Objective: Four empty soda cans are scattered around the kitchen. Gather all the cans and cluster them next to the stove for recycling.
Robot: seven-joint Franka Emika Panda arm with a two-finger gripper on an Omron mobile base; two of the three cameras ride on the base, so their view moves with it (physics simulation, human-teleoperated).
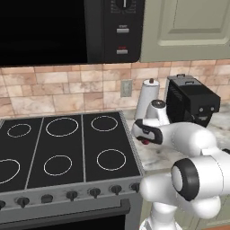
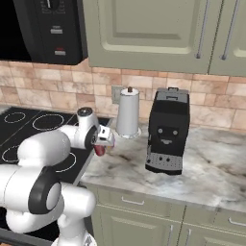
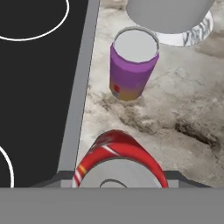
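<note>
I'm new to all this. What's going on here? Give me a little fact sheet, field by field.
place: marble counter right of the stove
gripper: shut on the red can, held above the counter edge
already there: purple can, upright beside the stove
behind it: paper-towel roll
also on counter: black coffee machine
above stove: microwave

No legible text or labels.

tan brick-tile wall [image 2: 202, 103], sage-green cabinets [image 2: 144, 33], grey-veined marble counter [image 2: 211, 168]
</note>
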